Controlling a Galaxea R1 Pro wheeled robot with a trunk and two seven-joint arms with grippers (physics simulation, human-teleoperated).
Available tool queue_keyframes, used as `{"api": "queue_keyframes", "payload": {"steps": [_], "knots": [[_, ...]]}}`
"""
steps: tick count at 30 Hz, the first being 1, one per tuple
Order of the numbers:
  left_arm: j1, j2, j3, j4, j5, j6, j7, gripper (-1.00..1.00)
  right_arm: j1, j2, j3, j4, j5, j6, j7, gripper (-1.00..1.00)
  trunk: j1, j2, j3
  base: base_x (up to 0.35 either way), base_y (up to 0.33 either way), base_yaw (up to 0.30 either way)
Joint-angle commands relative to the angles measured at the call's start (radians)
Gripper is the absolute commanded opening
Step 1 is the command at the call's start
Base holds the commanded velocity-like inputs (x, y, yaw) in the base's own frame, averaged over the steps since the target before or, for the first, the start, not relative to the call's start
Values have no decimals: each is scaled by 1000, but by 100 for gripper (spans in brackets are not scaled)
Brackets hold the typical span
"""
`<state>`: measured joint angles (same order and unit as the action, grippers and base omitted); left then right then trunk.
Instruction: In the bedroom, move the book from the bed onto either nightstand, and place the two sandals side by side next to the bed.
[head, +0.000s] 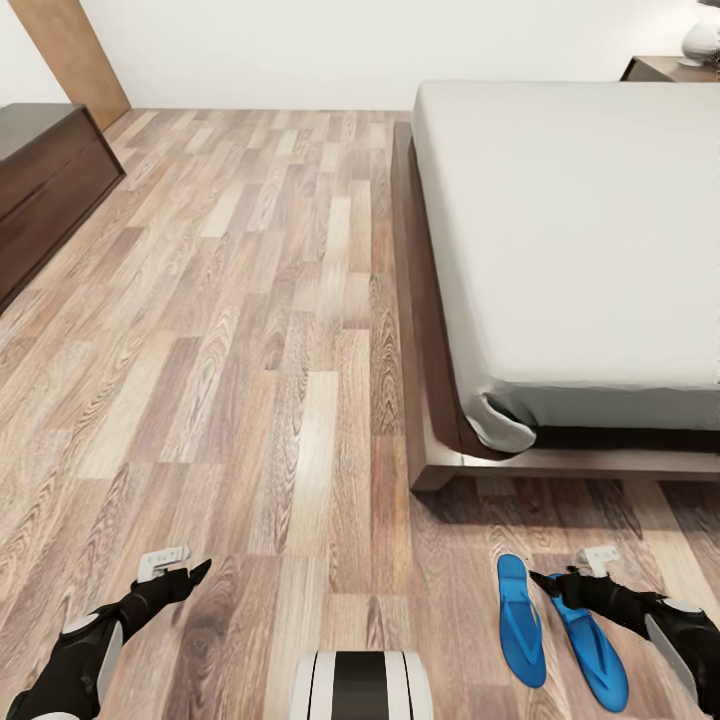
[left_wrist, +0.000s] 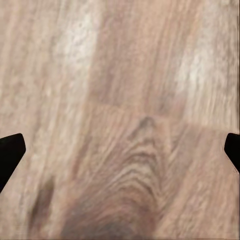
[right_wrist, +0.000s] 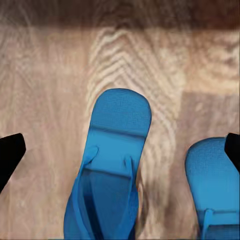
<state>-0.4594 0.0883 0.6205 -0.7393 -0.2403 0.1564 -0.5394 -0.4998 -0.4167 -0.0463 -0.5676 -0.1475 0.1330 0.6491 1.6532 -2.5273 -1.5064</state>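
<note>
On the wood-plank floor (head: 250, 330), at about five o'clock in the head view, two blue sandals (head: 555, 630) lay side by side, just off the foot corner of the bed (head: 560, 230), whose pale mattress stood bare. The right hand (head: 548, 580) hung over the sandals; the left hand (head: 200, 570) hung over bare planks at seven o'clock. A dark cabinet (head: 45, 190) stood at ten o'clock, a nightstand (head: 660, 68) at one o'clock.

Left wrist view: fingertips (left_wrist: 10, 155) spread wide, released, over floor.

Right wrist view: fingertips (right_wrist: 10, 155) likewise spread, released, above both sandals, which lay close together.
</note>
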Motion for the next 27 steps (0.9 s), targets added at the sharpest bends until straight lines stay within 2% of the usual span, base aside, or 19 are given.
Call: {"api": "queue_keyframes", "payload": {"steps": [1,3,4,7,9,11,12,15,16,17,18,19,23,24,25,27], "knots": [[-1,-1,3,0,-5,6,-8,100,0,-2,-8,1,-75,10,42,100,-1,0,3,0,0,0],[-1,-1,0,1,-5,6,-9,100,1,-19,-14,4,-177,10,120,100,-1,0,11,0,0,0],[-1,-1,-1,1,-5,6,-10,100,1,-50,-16,7,-225,10,175,100,-2,1,15,0,0,0],[-1,-1,-2,2,-5,7,-12,100,1,-107,-18,32,-263,10,250,100,-3,1,27,0,0,0],[-1,-1,-2,3,-4,7,-13,100,1,-130,-18,62,-272,11,283,100,-4,2,34,0,0,0],[-1,-1,-2,3,-4,7,-13,100,1,-139,-19,84,-276,11,304,100,-5,2,42,0,0,0],[-1,-1,-2,4,-4,8,-15,100,1,-148,-20,115,-281,11,337,100,-6,3,46,0,0,0],[-1,-1,-3,30,-4,7,-17,100,1,-170,-22,223,-360,10,424,100,-7,3,58,0,0,0],[-1,-1,-4,41,-4,7,-17,100,1,-188,-22,291,-403,10,464,100,-7,4,61,0,0,0],[-1,-1,-4,46,-4,7,-18,100,1,-198,-22,328,-425,10,483,100,-8,4,65,0,0,0],[0,-1,-4,54,-4,6,-24,100,1,-214,-22,406,-463,10,516,100,-8,4,69,0,0,0],[0,1,-5,62,-4,6,-40,100,1,-225,-21,476,-494,9,539,100,-9,4,73,0,0,0],[3,13,-5,95,-1,6,-137,100,1,-240,-21,588,-539,3,570,100,-10,5,88,0,0,0],[3,28,-4,114,0,6,-177,100,1,-241,-21,603,-545,1,573,100,-11,5,92,0,0,0],[3,55,-3,156,1,6,-232,100,1,-240,-20,618,-548,-4,576,100,-11,6,96,0,0,0],[4,73,-3,208,2,5,-269,100,1,-238,-20,626,-549,-12,577,100,-12,6,104,0,0,0]]}}
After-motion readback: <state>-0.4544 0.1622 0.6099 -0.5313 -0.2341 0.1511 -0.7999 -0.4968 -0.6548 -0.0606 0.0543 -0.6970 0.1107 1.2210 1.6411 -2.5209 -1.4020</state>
